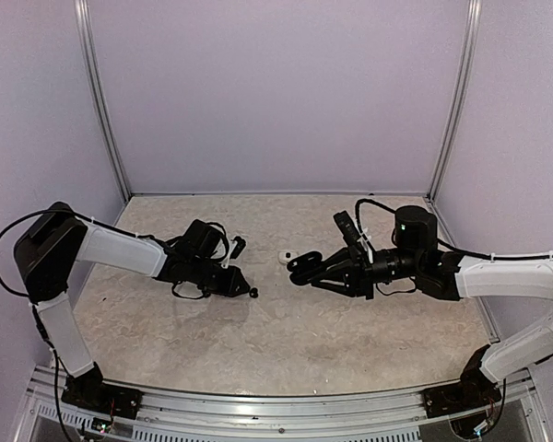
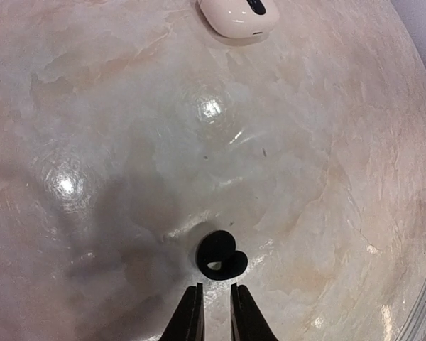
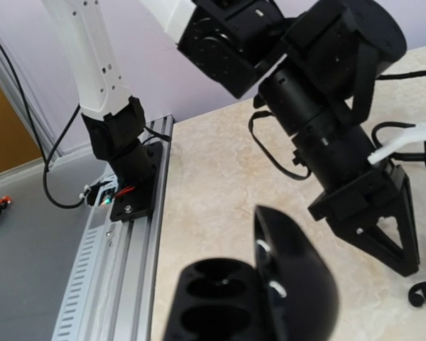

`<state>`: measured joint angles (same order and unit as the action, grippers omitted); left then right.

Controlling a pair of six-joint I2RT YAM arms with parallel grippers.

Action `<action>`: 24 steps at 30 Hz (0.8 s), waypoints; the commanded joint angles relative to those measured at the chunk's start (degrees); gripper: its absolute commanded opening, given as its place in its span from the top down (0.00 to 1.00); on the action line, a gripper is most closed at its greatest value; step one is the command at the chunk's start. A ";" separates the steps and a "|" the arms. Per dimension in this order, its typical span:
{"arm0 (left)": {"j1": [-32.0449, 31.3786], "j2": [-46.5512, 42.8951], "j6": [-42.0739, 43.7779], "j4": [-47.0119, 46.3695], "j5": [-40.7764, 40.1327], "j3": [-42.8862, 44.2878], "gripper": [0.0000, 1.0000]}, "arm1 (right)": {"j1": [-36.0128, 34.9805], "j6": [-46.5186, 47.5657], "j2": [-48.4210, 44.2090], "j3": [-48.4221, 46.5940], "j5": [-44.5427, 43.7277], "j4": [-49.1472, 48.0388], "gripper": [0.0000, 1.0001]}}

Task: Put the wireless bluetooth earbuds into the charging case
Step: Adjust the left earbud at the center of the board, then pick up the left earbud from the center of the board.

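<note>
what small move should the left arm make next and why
Probably open the left gripper a little and ease forward around the black earbud. Its fingers look nearly shut just short of the bud, which lies loose on the table.

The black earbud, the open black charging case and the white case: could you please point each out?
black earbud [image 2: 222,256], left wrist view, on its rounded body.
open black charging case [image 3: 220,295], right wrist view, on its socket tray.
white case [image 2: 238,14], left wrist view, on its shell.
</note>
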<state>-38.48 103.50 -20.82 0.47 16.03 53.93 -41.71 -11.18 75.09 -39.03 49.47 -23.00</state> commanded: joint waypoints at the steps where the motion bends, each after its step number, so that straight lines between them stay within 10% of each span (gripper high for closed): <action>1: -1.64 -0.31 -2.75 -3.99 -1.48 -0.18 0.83 | 0.43 0.63 -1.02 0.01 0.09 -0.11 0.90; 24: -3.76 5.47 -5.02 -1.19 -7.61 4.27 0.84 | 0.58 1.30 -1.96 0.61 -0.34 0.59 0.90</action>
<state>-41.47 107.00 -25.54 -0.75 8.71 55.96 -41.71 -10.37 74.56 -39.03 49.21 -22.52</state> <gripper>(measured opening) 0.155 0.243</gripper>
